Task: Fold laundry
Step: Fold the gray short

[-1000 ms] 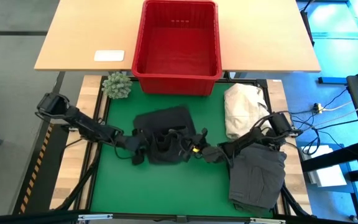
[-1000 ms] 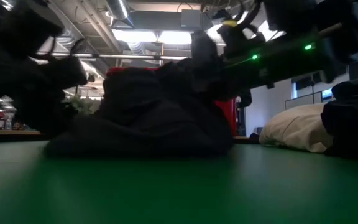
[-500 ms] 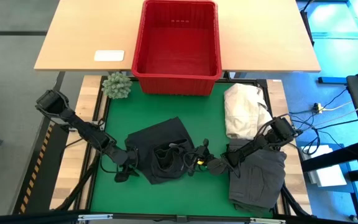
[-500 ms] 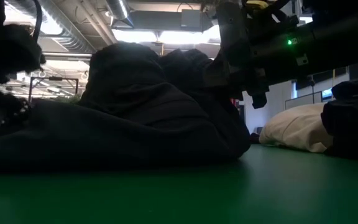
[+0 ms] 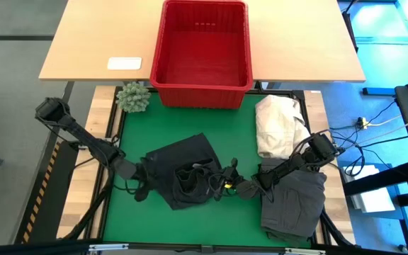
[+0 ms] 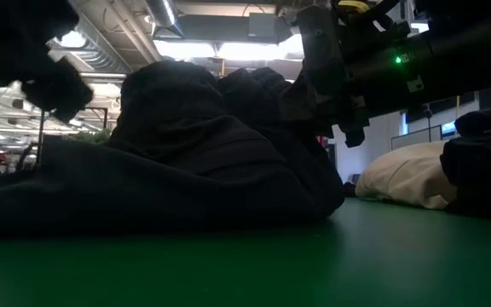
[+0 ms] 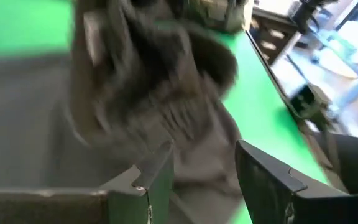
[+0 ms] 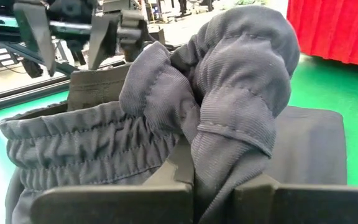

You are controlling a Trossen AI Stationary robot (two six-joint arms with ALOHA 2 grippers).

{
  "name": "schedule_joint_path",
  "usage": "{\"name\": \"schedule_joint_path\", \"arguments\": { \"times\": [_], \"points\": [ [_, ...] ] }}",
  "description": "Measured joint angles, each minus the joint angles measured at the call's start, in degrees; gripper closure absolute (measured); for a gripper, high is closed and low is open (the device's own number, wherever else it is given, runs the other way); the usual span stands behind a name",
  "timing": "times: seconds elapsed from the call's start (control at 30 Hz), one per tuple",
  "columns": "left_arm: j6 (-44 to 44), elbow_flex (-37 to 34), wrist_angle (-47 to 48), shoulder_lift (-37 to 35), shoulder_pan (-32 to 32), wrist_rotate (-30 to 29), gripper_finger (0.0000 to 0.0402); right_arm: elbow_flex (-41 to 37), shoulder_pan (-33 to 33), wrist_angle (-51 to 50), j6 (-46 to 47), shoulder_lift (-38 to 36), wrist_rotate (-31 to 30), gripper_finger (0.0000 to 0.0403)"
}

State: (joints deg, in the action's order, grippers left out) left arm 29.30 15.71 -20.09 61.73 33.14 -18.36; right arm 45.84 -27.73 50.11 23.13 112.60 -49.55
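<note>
1. Where the green mat (image 5: 190,219) meets the middle of the table, a dark garment (image 5: 183,173) lies rumpled, part flat, part bunched up into a ridge.
2. Right gripper (image 5: 223,183) sits at the garment's right edge, fingers pinched tight on a gathered fold of its ribbed cloth (image 8: 229,99); the fold stands lifted off the mat.
3. Left gripper (image 5: 140,185) is at the garment's left edge, low over the mat. Fingers (image 7: 157,180) stand partly apart with cloth just beyond them; whether they pinch any of it cannot be told.
4. Low view: the garment (image 6: 177,162) heaps up as a dark mound, right arm above its right side.
5. A second dark garment (image 5: 292,202), grey, lies folded at the mat's right edge, under the right arm, apart from the first.
6. Cream cloth heap (image 5: 278,126) rests beyond it, toward the basket.
7. Red basket (image 5: 201,88) stands on the wooden tabletop past the mat; nothing dark shows inside.
8. Small green plant (image 5: 133,97) sits by the basket's left corner.
</note>
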Motion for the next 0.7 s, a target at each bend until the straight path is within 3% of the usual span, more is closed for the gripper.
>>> {"name": "schedule_joint_path", "arguments": {
  "times": [0.2, 0.7],
  "points": [
    [-12.9, 0.1, -4.9, 0.1, -3.4, -2.8, 0.0234, 0.0, 0.0, 0.0, 0.0, 0.0, 0.1, 0.0392],
    [-31.3, 1.6, -3.0, 2.8, -13.3, 11.8, 0.0149, 0.0, 0.0, 0.2, 0.4, 0.0, 0.1, 0.0392]
  ]
}}
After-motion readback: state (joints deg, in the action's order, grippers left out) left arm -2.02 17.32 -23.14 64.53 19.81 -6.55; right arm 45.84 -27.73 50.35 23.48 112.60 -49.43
